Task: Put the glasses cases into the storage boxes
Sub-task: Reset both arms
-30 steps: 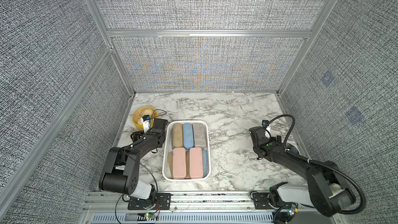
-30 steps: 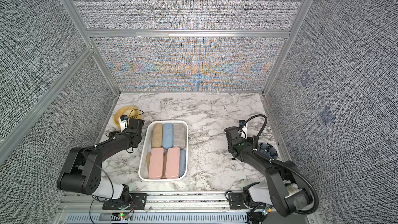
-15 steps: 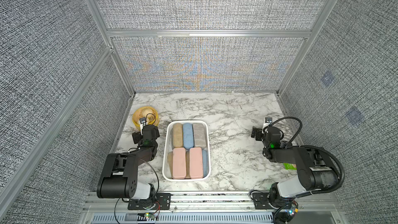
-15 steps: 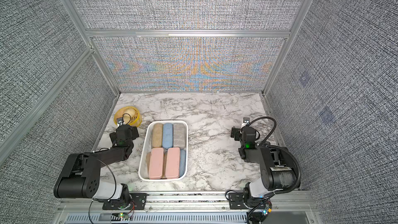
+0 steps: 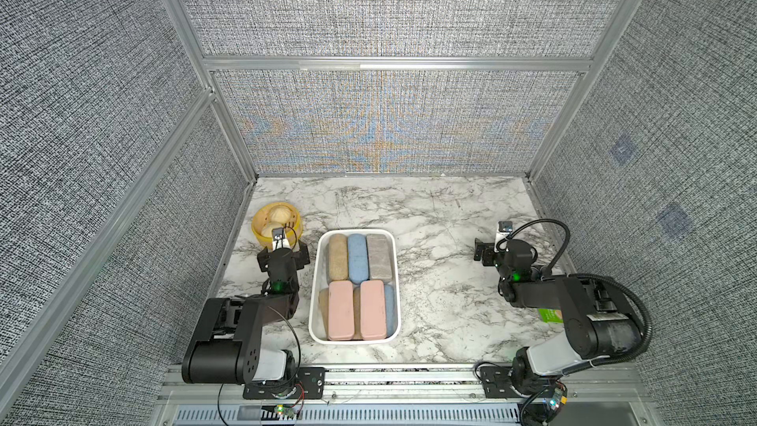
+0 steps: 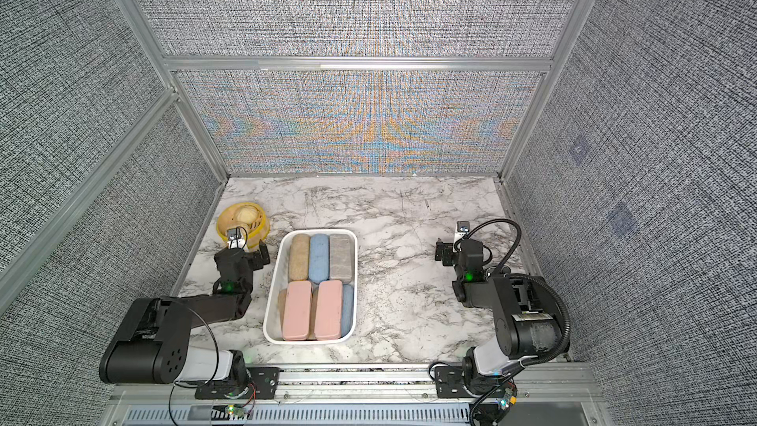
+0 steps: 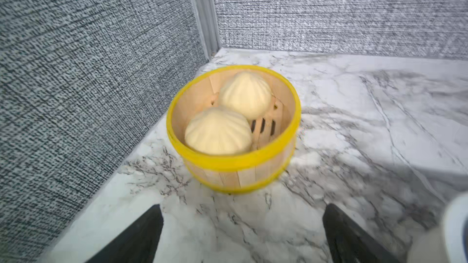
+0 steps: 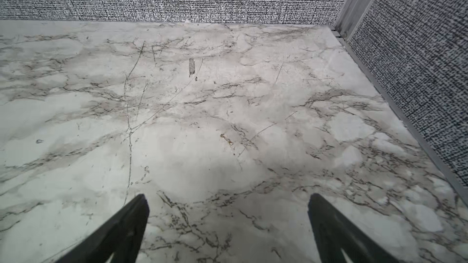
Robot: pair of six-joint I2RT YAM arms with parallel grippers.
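**Cases packed in the tray, both arms folded low beside it**

The storage box (image 5: 317,280) is a white plastic tray, rectangular with rounded corners and shallow walls, on the marble-patterned worktop (image 5: 430,219). All the glasses cases in sight lie inside it. At its far end a tan case (image 5: 338,256), a blue case (image 5: 357,258) and a grey case (image 5: 379,256) sit side by side, oblong, rounded and fabric-textured. At its near end two flat, smooth pink cases (image 5: 341,310) (image 5: 372,309) lie on top of further tan and blue ones.

The left arm is folded along the tray's left side. The left fingers (image 7: 136,239) are spread wide, holding nothing, and point at a round wooden steamer basket (image 7: 235,170) with a yellow rim, which stands beyond the tray's far-left corner. It holds two pale pleated buns (image 7: 219,131).

The right arm is folded well to the right of the tray. The right fingers (image 8: 121,234) are also spread and empty above bare worktop. A green packet (image 5: 551,315) shows partly behind that arm
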